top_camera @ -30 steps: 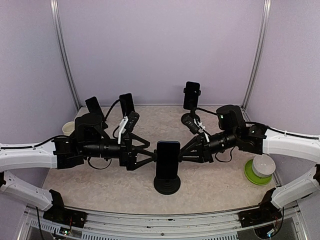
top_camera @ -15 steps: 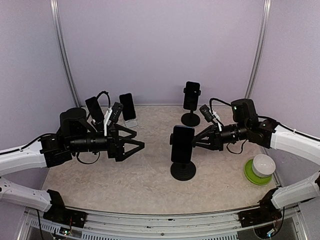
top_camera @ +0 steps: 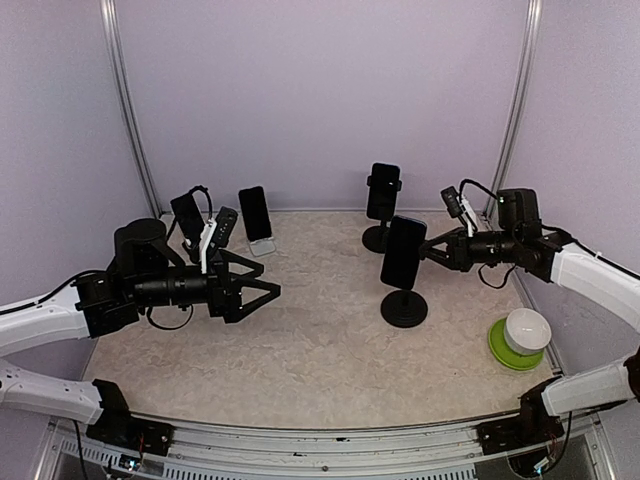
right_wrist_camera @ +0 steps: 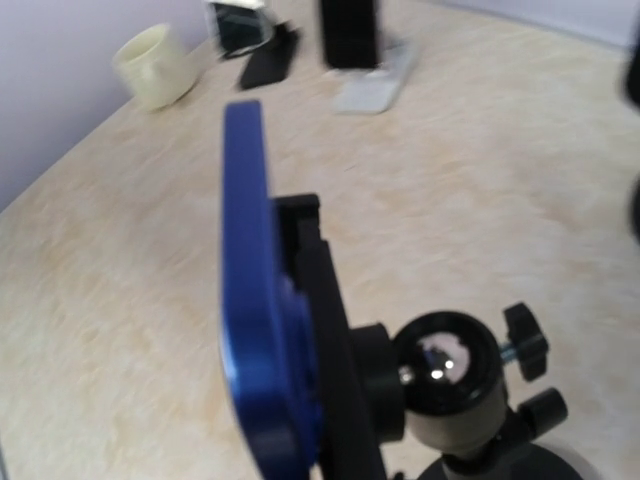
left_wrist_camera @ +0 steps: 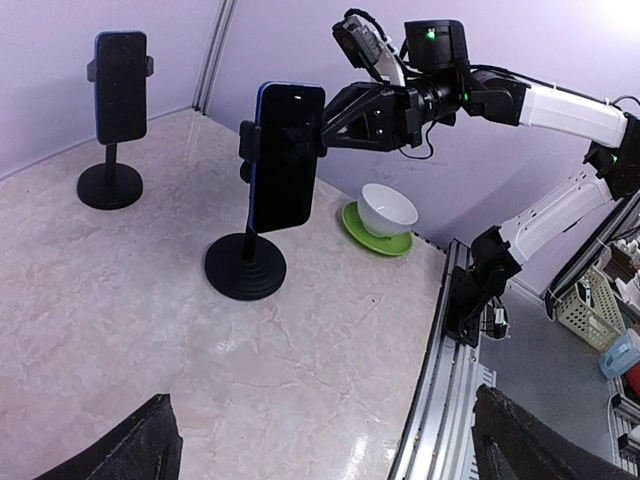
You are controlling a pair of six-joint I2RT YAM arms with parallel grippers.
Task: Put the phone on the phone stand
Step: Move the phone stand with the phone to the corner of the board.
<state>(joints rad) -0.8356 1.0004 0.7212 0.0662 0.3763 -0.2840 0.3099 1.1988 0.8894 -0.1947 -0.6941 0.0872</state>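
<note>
A blue-edged phone (top_camera: 403, 250) sits clamped upright in a black phone stand (top_camera: 404, 308) at the right middle of the table. My right gripper (top_camera: 430, 252) reaches in from the right and is shut on the stand's holder behind the phone. The left wrist view shows that phone (left_wrist_camera: 287, 155) with the right gripper (left_wrist_camera: 332, 110) at its back. In the blurred right wrist view the phone (right_wrist_camera: 255, 300) is edge-on beside the stand's ball joint (right_wrist_camera: 445, 365); my own fingers are out of frame. My left gripper (top_camera: 268, 277) hovers open and empty at the left middle, far from the stand.
A second phone on a black stand (top_camera: 383, 192) stands at the back. A phone on a white stand (top_camera: 256, 215) and another phone (top_camera: 186, 213) are at the back left. A white bowl on a green plate (top_camera: 523, 335) sits at the right. A cream cup (right_wrist_camera: 155, 65) is far left.
My right gripper has carried the stand with the phone from the front centre toward the right and back. My left gripper has drawn back to the left, staying open.
</note>
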